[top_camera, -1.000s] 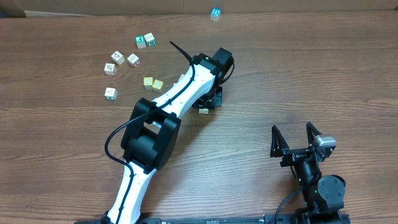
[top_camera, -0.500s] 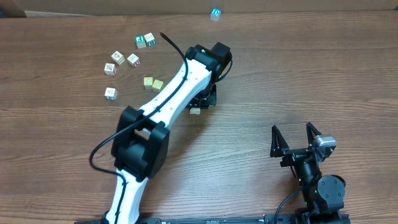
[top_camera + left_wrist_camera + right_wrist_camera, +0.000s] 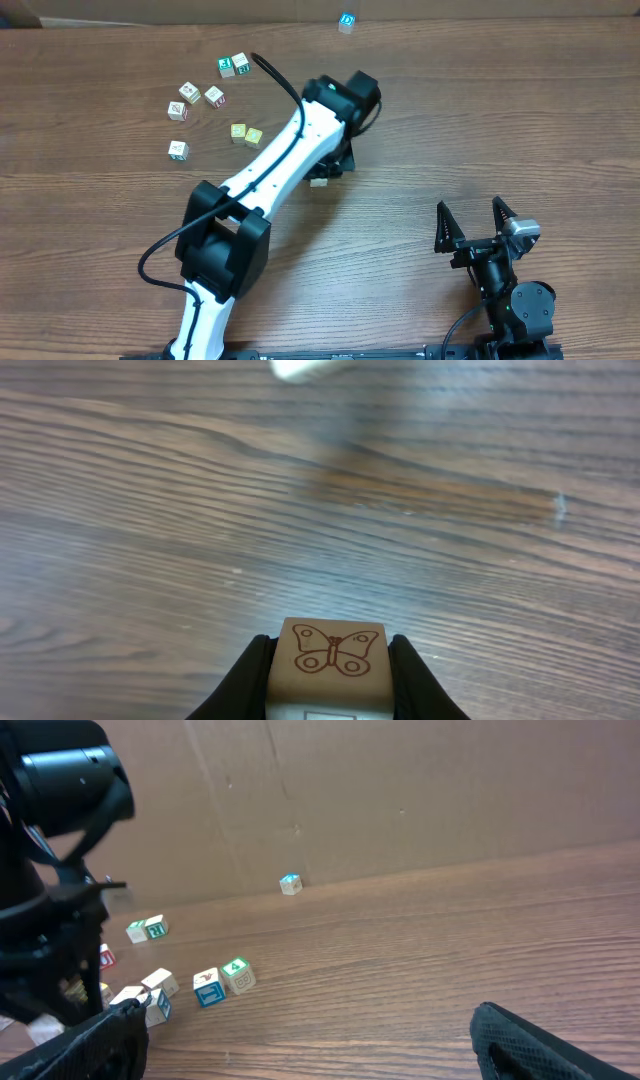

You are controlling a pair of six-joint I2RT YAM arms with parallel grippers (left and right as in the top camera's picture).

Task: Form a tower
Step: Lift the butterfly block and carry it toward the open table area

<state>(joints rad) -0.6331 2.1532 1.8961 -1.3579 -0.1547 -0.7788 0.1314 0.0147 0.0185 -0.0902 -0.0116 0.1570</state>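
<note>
On brown wood-grain table [image 3: 500, 120], cardboard wall [image 3: 400, 790] behind, left fingers [image 3: 240, 685] clamping butterfly cube [image 3: 328, 660], right fingers [image 3: 442, 228] spread wide, empty

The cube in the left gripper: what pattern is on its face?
The cube shows a red-brown butterfly; left wrist view.

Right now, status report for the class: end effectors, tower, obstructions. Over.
Left end effector shut on butterfly cube. Right end effector open, empty. No tower, path clear.
</note>
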